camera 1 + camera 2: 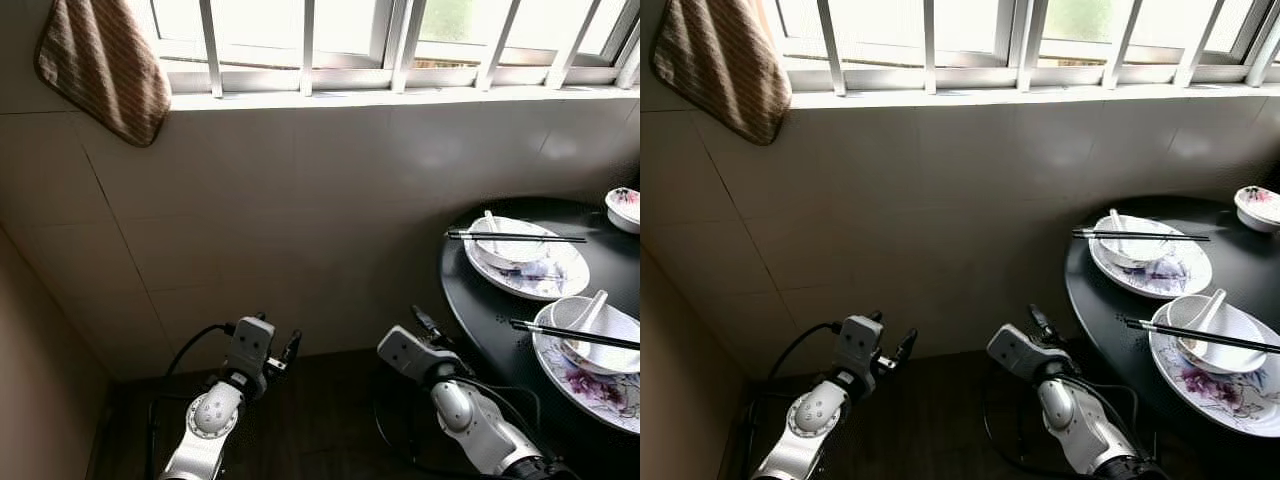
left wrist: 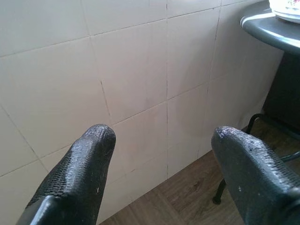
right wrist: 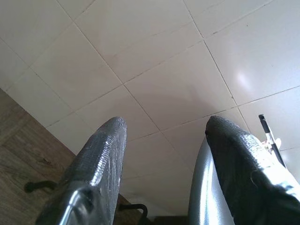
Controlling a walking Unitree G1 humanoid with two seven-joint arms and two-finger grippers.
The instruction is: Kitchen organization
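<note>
- I have the left gripper (image 2: 159, 154) low at my 7 o'clock, fingers spread wide with nothing between them, aimed at the tiled wall (image 1: 300, 220).
- The right gripper (image 3: 161, 150) sits low at 5 o'clock just beside the round black table (image 1: 500, 310), its fingers likewise parted and empty.
- The things I take to need tidying are all on that table, off at my 3 o'clock: a near plate (image 1: 590, 385) carrying a bowl (image 1: 600, 335) and a white spoon (image 1: 592, 310), and a far plate (image 1: 535, 270) with its own bowl (image 1: 508, 243).
- A pair of black chopsticks (image 1: 575, 335) lies flat across the near bowl's rim, long axis running roughly 9 to 3 o'clock, the tips toward 9 and overhanging the rim.
- The second pair (image 1: 515, 237) lies across the far bowl along much the same line.
- A small floral bowl (image 1: 625, 207) sits at the table's far edge.
- My judgement: nothing is engaged yet, so I should turn toward 3 o'clock, raise the right arm above the table rim, and pinch the near chopsticks across their length, lifting level so the pair doesn't roll off.
- A striped cloth (image 1: 100, 65) hangs by the window at 11 o'clock.
</note>
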